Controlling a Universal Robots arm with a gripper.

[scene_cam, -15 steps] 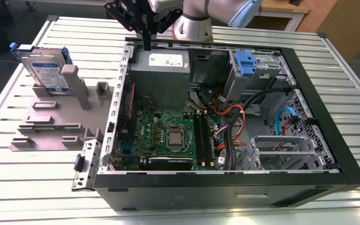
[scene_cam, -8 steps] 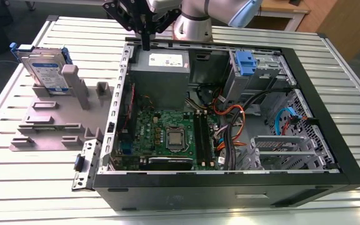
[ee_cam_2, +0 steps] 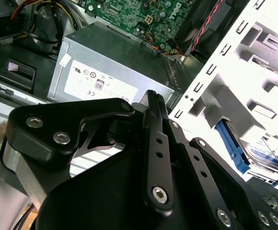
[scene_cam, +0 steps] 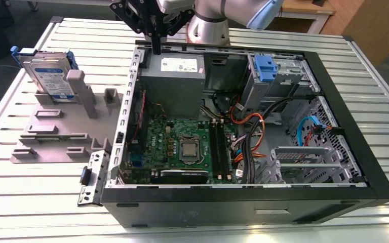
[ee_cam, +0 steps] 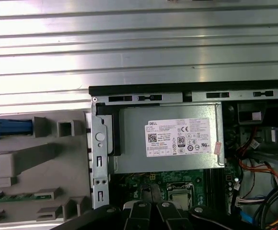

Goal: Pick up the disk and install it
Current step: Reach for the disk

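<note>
My claw hangs over the far edge of the open computer case, toward the exterior view's left. Its fingers are drawn narrow with nothing between them, and the tips sit just above the grey power supply. In both wrist views I see that supply's white sticker off to the side of the fingertips. The disk stands on edge in its blue caddy, slotted into the grey holder on the slatted table, at the exterior view's left of the case and clear of the claw.
</note>
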